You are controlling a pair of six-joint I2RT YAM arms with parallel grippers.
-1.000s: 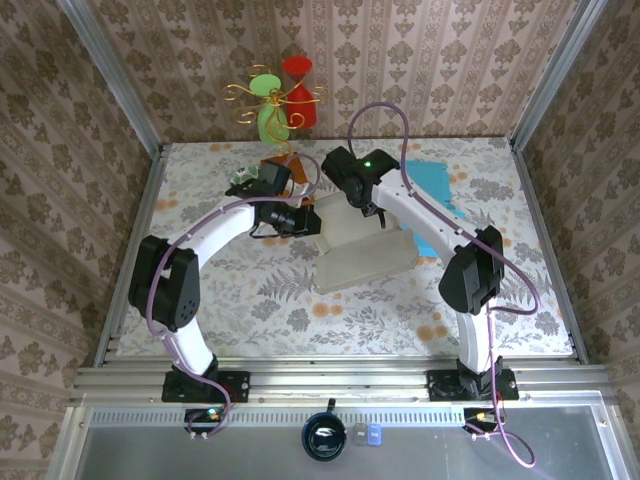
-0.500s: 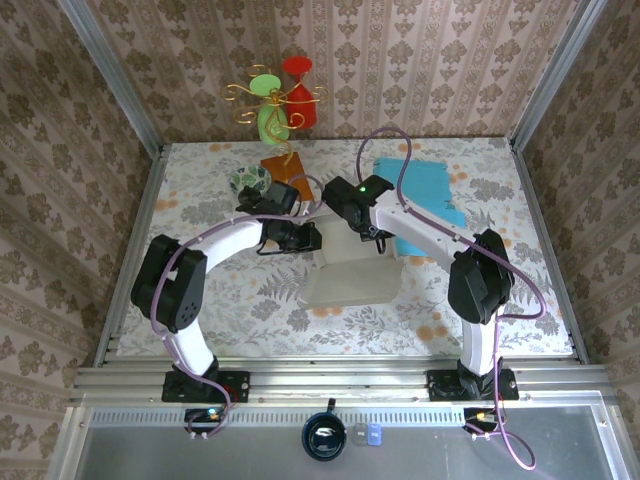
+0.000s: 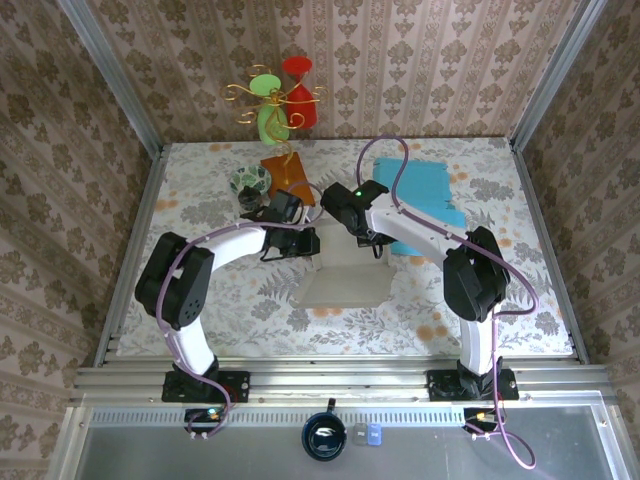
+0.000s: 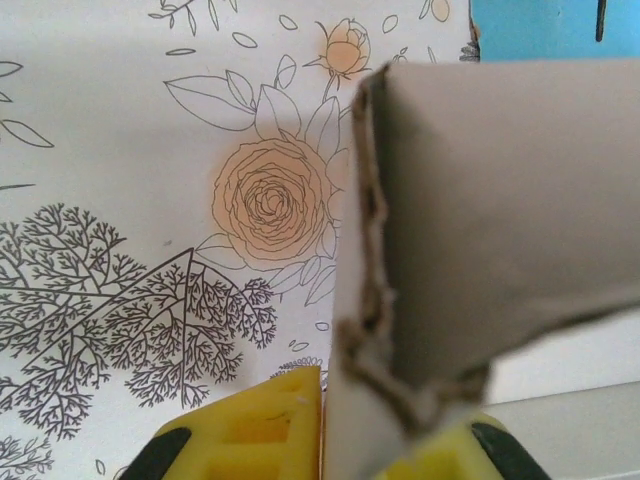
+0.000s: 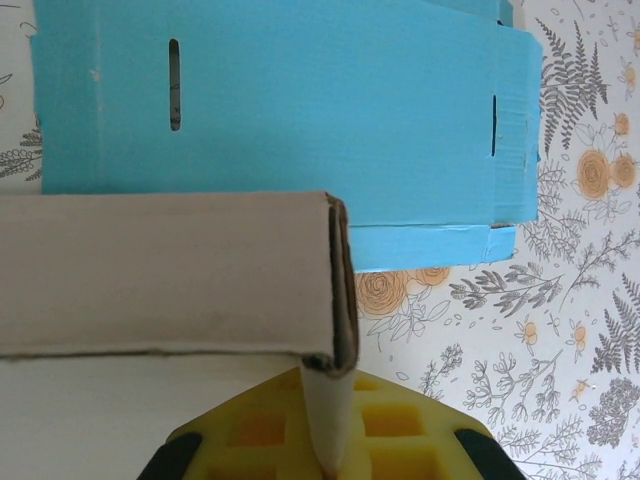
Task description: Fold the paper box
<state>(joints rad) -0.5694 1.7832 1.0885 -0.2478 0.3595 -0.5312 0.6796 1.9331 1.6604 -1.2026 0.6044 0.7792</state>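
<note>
Pinching far corners of the paper box (image 3: 345,275), the left gripper (image 4: 385,435) and right gripper (image 5: 325,435) each clamp a raised cardboard flap near a blue sheet (image 5: 300,100)

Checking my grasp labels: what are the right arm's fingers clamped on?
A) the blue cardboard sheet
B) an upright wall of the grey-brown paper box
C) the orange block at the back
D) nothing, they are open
B: in the right wrist view the right gripper has its yellow fingers closed on a thin upright wall of the paper box, while the blue sheet lies flat beyond it.
</note>
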